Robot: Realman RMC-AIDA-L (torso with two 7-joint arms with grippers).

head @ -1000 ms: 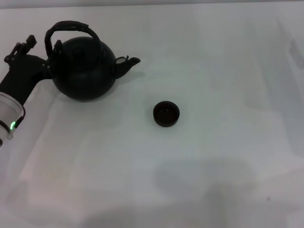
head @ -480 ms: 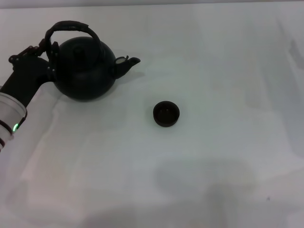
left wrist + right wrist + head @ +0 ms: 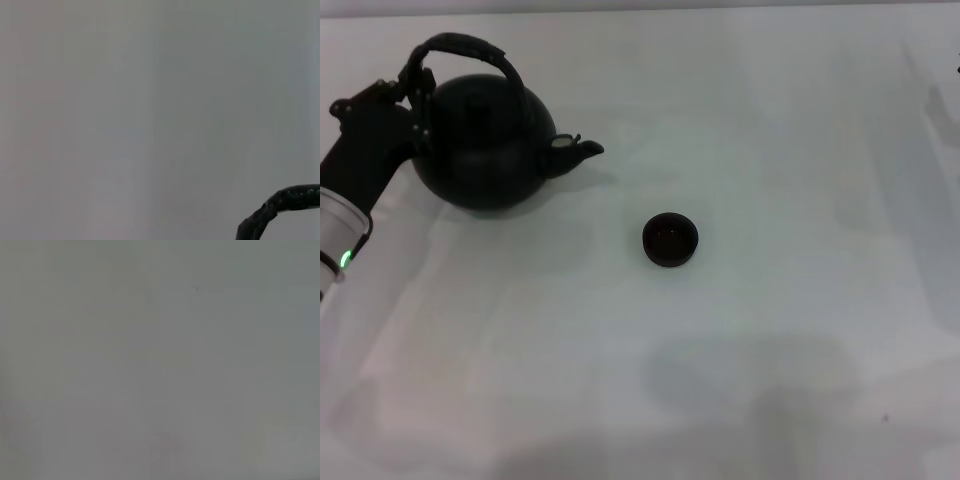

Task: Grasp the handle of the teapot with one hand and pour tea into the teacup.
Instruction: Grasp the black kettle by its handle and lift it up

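The large matte black teapot [image 3: 485,145] is at the far left of the head view, tipped so that its short spout [image 3: 582,150] points right and slightly up. Its arched handle [image 3: 465,47] rises over the lid. My left gripper [image 3: 413,82] is shut on the handle's left side, with the black wrist reaching in from the left edge. A curved piece of the handle [image 3: 282,202] shows in a corner of the left wrist view. The tiny dark teacup [image 3: 670,239] stands alone to the right of the spout and nearer to me, well apart from it. My right gripper is out of view.
A plain white table [image 3: 770,330] fills the head view and the right wrist view. Faint shadows lie on it near the front edge.
My left gripper closed in on the handle's left side. The teapot shifted a little left and tilted, and its spout dropped lower. The teacup has not moved.
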